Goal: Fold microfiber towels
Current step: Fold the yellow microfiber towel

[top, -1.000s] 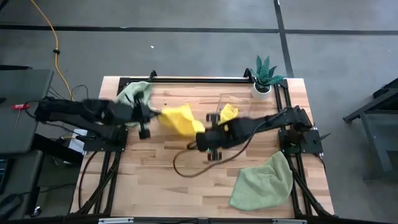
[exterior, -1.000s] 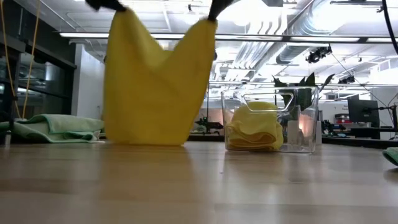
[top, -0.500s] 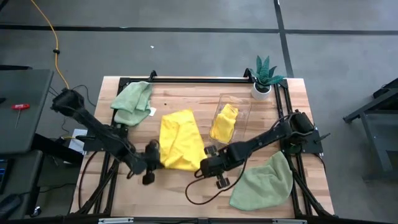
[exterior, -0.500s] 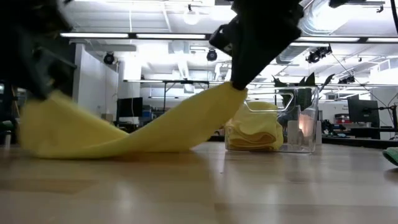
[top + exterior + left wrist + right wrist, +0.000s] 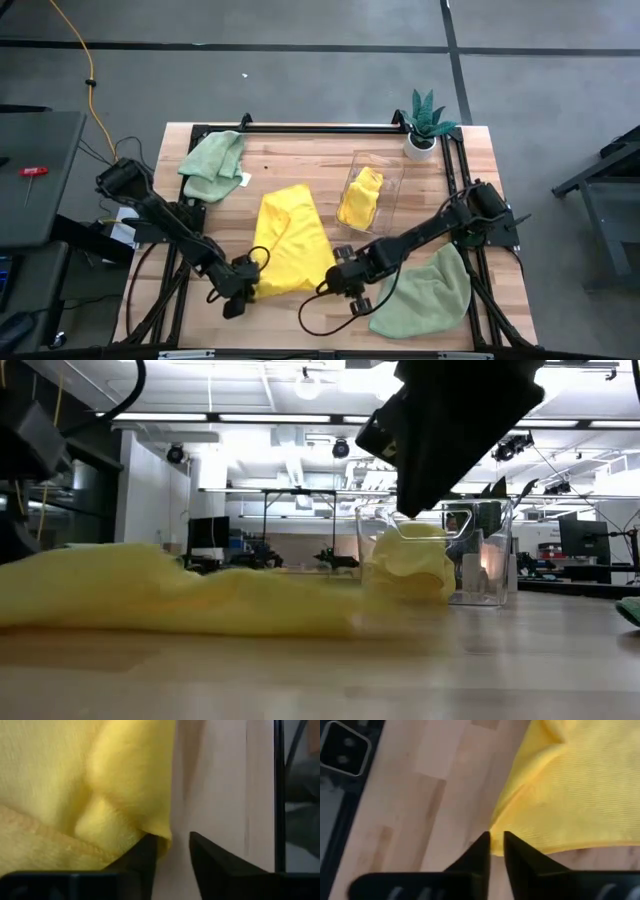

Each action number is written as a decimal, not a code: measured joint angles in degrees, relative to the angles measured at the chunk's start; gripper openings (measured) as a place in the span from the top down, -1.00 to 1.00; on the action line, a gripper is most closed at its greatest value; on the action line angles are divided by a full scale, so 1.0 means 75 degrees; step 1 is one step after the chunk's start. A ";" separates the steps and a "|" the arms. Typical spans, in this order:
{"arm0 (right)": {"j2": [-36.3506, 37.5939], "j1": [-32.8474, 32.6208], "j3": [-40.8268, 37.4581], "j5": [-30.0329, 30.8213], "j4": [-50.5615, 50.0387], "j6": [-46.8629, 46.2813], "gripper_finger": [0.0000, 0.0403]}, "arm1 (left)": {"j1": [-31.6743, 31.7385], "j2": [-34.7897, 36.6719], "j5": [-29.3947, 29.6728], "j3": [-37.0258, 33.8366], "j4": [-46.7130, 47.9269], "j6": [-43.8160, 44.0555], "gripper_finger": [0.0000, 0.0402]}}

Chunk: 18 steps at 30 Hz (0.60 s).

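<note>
A yellow microfiber towel lies spread on the wooden table, rumpled, with its near edge toward me. My left gripper is at the towel's near left corner with its fingers parted. My right gripper is at the near right corner, its fingertips a narrow gap apart. Both point slanting down. A sage green towel lies bunched at the far left. Another green towel lies at the near right. My left gripper has the towel's near left corner lying against the inner side of one finger; the other finger stands apart, with bare wood in the gap. My right gripper holds nothing; its fingertips are in the air above the near right corner. The towel rests on the table.
A clear bin holding a folded yellow towel stands right of the table's middle, just beyond the right gripper. A small potted plant stands at the far right corner. A black frame runs along the table's far edge and sides.
Both grippers have come down and toward the table's near edge. The yellow towel, which hung between them above the table, has been lowered, drawn toward the near edge and now lies spread out on the wood.
</note>
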State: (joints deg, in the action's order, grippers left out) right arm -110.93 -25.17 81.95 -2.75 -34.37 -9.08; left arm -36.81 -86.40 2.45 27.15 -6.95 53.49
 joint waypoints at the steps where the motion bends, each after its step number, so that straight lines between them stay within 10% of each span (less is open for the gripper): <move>1: 0.0000 -0.0024 0.0001 -0.0059 -0.0004 -0.0015 0.65 | 0.0002 0.0134 -0.0133 -0.0008 0.0153 -0.0020 0.41; 11: 0.0006 -0.0073 0.0676 -0.0113 -0.2524 -0.0049 -0.05 | 0.0005 0.2598 -0.1063 -0.0014 0.1885 0.0134 -0.05; 18: 0.1069 0.0094 -0.0732 0.0105 -0.2262 -0.0776 -0.12 | 0.0664 0.4045 0.0924 -0.0010 0.2527 -0.0088 -0.07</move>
State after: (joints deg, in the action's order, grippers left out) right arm -102.92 -24.46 76.46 -1.97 -51.34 -14.90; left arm -31.83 -56.06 9.38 27.07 12.01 52.83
